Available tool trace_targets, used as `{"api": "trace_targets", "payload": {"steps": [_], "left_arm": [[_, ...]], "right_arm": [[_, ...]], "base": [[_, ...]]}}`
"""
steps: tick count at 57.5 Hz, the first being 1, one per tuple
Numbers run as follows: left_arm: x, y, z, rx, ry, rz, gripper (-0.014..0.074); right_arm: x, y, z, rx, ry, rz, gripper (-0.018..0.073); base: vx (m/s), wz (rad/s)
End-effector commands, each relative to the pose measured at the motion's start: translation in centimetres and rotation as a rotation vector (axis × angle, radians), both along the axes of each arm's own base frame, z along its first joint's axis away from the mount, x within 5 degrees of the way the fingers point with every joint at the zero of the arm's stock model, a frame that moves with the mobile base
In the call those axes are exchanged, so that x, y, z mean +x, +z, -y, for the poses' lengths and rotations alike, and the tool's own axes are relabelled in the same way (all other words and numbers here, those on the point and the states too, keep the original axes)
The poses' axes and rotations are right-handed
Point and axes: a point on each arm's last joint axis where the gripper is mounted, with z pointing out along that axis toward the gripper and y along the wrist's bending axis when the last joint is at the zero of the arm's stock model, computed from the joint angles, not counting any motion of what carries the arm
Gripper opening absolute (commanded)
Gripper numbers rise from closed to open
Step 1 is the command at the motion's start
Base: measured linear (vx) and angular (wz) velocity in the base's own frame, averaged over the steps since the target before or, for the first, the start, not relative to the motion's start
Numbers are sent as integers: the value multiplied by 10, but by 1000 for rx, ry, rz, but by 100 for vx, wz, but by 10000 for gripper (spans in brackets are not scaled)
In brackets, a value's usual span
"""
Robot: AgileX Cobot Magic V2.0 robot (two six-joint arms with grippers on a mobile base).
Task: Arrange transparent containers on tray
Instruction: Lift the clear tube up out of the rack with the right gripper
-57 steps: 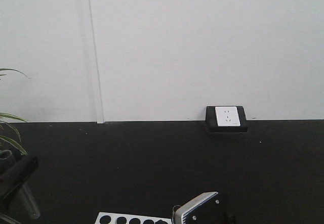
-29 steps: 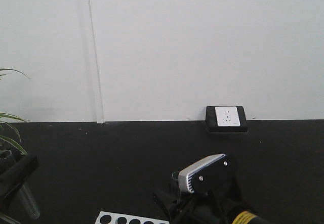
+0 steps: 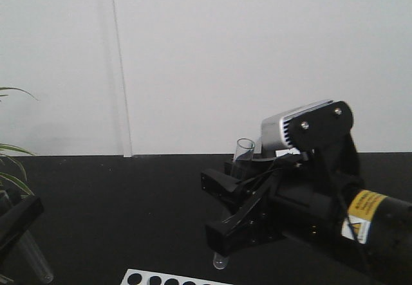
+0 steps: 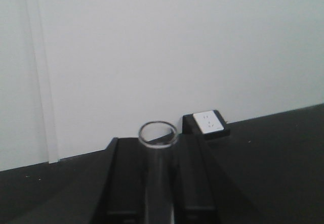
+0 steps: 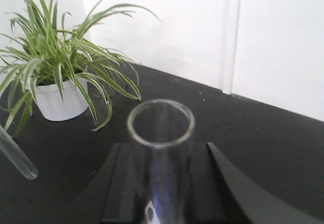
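Two black robot arms work over a black table (image 3: 129,201), each carrying a clear glass test tube. The right gripper (image 3: 226,213) hangs in mid-air right of centre. Its jaws are closed to tube width on a test tube (image 3: 233,201), gripped near its middle. The tube leans slightly, open rim up, its round bottom above the white rack (image 3: 170,278) with round holes. The right wrist view looks straight onto that rim.

The left gripper (image 3: 18,222) is held in mid-air at the left edge, near a spider plant (image 5: 55,67). It is likewise closed narrowly around a second test tube (image 3: 35,259), whose round end points down. The yellow tray is not in view in any picture, so where the tubes belong cannot be seen.

The step in hand looks like carrying the tubes to the tray. To do it well, I judge each tube should travel clear of the rack and of the other arm. It should then be lowered until it almost lies on the tray floor, and let go gently, since round glass rolls and chips easily
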Motion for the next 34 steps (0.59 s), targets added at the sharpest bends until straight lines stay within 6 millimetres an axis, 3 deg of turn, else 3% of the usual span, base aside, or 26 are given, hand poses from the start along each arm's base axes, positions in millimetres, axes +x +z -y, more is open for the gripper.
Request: {"api": "trace_targets", "payload": {"steps": [1,12,18,26,34], "left_arm": [[-14,24,-5,-111,-12,99,104],[-42,31,-16,-108,-8,88,104],[-54,47,-21,-97,-5,76,104],[-59,73,-23,-54,4,100,104],[-56,77,-22,-49,4,88,104]], "right_arm": [[-16,35,15,69,2,123,109],[-30,41,26,41,8,112,109],[-30,41,27,44,8,116,109],[-30,42,26,48,7,119,109],[-30,43,26,54,7,126,109]], "base": [[0,0],[0,0],[0,0],[0,0],[0,0]]}}
